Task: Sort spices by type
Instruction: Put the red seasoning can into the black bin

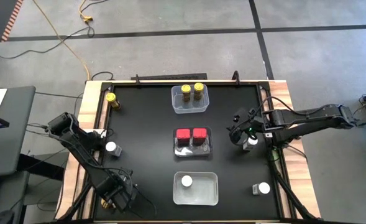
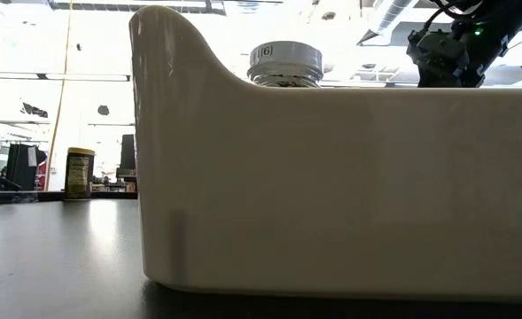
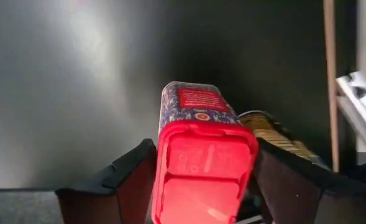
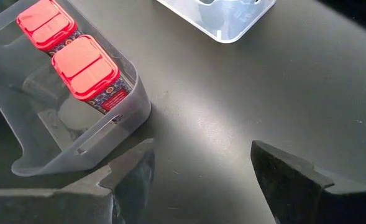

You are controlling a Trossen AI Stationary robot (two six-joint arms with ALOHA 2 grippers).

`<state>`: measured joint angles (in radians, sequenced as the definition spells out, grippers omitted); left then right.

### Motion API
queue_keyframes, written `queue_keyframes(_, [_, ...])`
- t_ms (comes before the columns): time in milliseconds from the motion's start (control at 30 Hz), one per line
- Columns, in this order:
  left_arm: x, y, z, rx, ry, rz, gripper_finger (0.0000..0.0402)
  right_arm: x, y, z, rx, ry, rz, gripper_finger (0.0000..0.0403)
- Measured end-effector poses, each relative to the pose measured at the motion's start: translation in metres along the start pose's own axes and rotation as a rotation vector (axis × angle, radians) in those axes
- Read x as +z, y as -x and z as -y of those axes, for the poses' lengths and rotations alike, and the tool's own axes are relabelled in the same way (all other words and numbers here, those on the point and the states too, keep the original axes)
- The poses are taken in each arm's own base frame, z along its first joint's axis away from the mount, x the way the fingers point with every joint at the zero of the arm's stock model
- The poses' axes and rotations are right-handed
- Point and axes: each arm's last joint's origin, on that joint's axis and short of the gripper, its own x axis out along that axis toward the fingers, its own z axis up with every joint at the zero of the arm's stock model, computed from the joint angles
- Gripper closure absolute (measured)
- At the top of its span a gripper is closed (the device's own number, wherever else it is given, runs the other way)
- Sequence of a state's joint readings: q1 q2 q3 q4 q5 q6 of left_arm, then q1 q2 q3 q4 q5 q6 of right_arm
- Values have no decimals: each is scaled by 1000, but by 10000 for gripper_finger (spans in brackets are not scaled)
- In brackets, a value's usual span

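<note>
Bright ceiling lights blow out the room's background at table height. The black table [image 1: 145,149] throws soft glare patches, strongest at upper left by the left wrist; the near tub [image 2: 331,195] looms blurry.

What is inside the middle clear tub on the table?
The middle tub holds two red tins, standing side by side with their red lids up. What lies beneath them is covered.
</note>
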<state>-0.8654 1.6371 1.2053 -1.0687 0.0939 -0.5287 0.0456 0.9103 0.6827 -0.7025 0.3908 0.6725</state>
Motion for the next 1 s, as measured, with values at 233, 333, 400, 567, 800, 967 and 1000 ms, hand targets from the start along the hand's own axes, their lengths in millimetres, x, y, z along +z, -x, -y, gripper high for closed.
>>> queue_keyframes(233, [-4,-6,-5,31,51,-34,153,0,0,0,0,0,0,112])
queue_keyframes(333, [-4,-6,-5,32,46,-35,161,0,0,0,0,0,0,112])
queue_keyframes(400, [-4,-6,-5,32,49,-35,170,0,0,0,0,0,0,112])
queue_keyframes(567, [-4,-6,-5,33,62,-33,185,0,0,0,0,-1,1,112])
queue_keyframes(800, [-4,0,-9,52,131,6,185,0,0,0,2,-19,2,112])
queue_keyframes(967, [-4,23,-30,33,333,87,185,0,0,0,1,-28,2,112])
queue_keyframes(1000, [-5,30,-36,31,382,94,185,0,0,0,1,-28,2,112])
